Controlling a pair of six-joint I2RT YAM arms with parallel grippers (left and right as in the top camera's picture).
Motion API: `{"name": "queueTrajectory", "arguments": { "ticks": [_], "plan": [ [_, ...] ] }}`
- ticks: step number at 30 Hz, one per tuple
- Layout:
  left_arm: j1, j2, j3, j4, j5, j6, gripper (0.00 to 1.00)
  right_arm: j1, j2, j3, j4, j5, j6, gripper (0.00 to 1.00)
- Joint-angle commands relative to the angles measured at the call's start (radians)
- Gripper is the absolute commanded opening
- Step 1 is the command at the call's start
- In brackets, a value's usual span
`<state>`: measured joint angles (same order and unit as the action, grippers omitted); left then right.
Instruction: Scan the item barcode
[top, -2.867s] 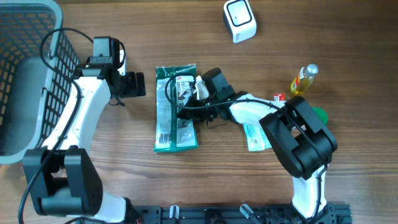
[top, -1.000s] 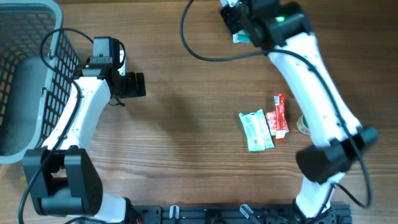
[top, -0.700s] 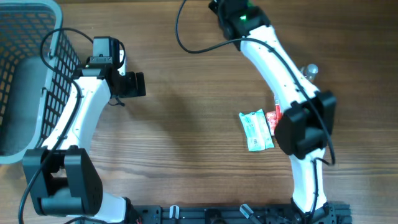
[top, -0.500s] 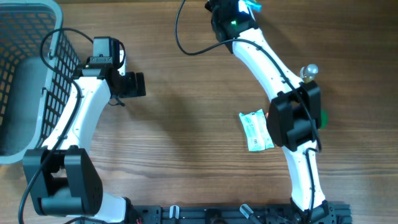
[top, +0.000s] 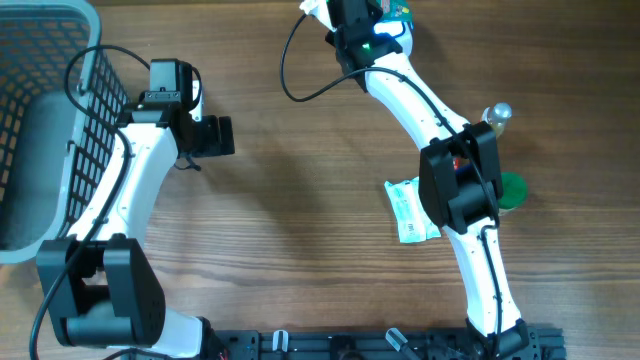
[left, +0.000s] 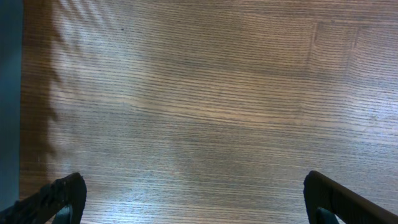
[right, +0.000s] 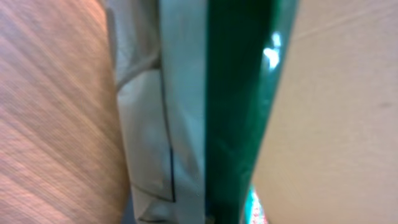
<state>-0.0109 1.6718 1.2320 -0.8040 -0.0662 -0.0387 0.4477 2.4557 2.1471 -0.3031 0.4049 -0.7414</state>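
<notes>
So the right pincer (top: 360, 10) is pinching the green packet (right: 239, 93) right at the top edge. The left pincer (top: 215, 137) is spread wide, there's open surface (top: 300, 220) mid-frame, and the basket (top: 40, 60) hugs the left edge.

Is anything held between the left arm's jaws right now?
No, only the bare wooden table shows between the wide-open left jaws.

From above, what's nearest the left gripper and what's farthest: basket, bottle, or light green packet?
From the left gripper:
1. basket, at the table's left edge.
2. light green packet, right of the middle.
3. bottle, far right, partly behind the right arm.
</notes>
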Motion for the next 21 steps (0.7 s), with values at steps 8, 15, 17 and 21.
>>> {"name": "queueTrajectory", "arguments": {
  "ticks": [8,15,17,21],
  "plan": [
    [0.005,-0.002,0.009,0.003,-0.003,0.005,1.00,-0.009,0.015,0.004,-0.103,-0.116,0.225,0.04],
    [0.005,-0.002,0.009,0.003,-0.003,0.005,1.00,-0.032,0.015,0.004,-0.097,-0.116,0.273,0.04],
    [0.005,-0.002,0.009,0.003,-0.003,0.005,1.00,-0.040,-0.003,0.009,-0.085,-0.089,0.273,0.04],
    [0.005,-0.002,0.009,0.003,-0.003,0.005,1.00,-0.029,-0.142,0.009,-0.126,-0.079,0.274,0.04]
  ]
}}
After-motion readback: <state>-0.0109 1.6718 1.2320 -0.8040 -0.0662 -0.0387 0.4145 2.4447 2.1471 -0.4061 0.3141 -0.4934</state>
